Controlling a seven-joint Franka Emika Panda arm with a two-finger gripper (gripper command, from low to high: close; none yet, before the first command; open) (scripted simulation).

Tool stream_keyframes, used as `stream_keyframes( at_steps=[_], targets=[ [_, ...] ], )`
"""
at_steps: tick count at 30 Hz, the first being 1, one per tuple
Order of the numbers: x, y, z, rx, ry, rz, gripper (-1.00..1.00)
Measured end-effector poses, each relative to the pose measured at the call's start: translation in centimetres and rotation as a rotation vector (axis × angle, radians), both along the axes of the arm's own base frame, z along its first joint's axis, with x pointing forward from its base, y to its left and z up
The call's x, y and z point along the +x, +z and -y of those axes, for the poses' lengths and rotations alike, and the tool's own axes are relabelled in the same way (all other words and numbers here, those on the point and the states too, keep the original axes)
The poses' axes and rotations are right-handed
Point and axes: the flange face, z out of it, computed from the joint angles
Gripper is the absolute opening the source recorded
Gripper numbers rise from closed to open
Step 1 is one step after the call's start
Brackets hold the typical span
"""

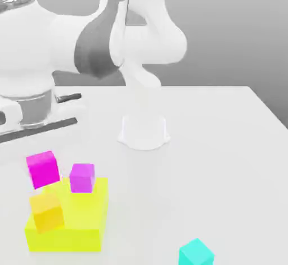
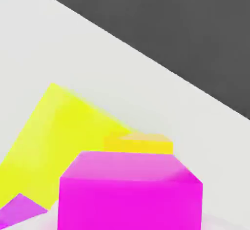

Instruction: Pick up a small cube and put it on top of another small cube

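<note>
The hand (image 1: 44, 168) is at the exterior view's left, beneath the wrist of the white and grey arm (image 1: 97, 44), and is pressed together on the magenta cube (image 1: 43, 171). The magenta cube is positioned at the exterior view's left, behind the yellow block (image 1: 84, 207) as seen from that camera, and its edges are tilted there. In the hand view, the same cube is close to the camera, with its upper face and one side face presented. The violet-pink cube (image 1: 82, 178) is upright over the far part of the yellow block's upper face in the exterior view. The orange cube (image 1: 47, 213) is tilted and overlaps the block's near corner on the exterior view's left; its exact contact with the block cannot be determined. In the hand view, it is partly hidden by the magenta cube. The cyan cube (image 1: 196, 253) is on the bench (image 1: 225, 162), well apart from the other cubes, at the exterior view's lower right.
</note>
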Motion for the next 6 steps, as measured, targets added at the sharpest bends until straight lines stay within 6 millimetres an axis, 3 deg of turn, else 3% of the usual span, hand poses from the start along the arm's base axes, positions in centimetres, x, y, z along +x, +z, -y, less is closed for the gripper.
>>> stream_keyframes(
  at_steps=[2, 3, 6],
  targets=[
    [0.8, -2.4, -1.5, -0.001, 0.033, -0.001, -1.0],
    [0.8, -3.4, -1.6, -0.002, 0.035, -0.001, 1.0],
    [0.8, -3.4, -1.6, -0.002, 0.035, -0.001, 1.0]
  ],
)
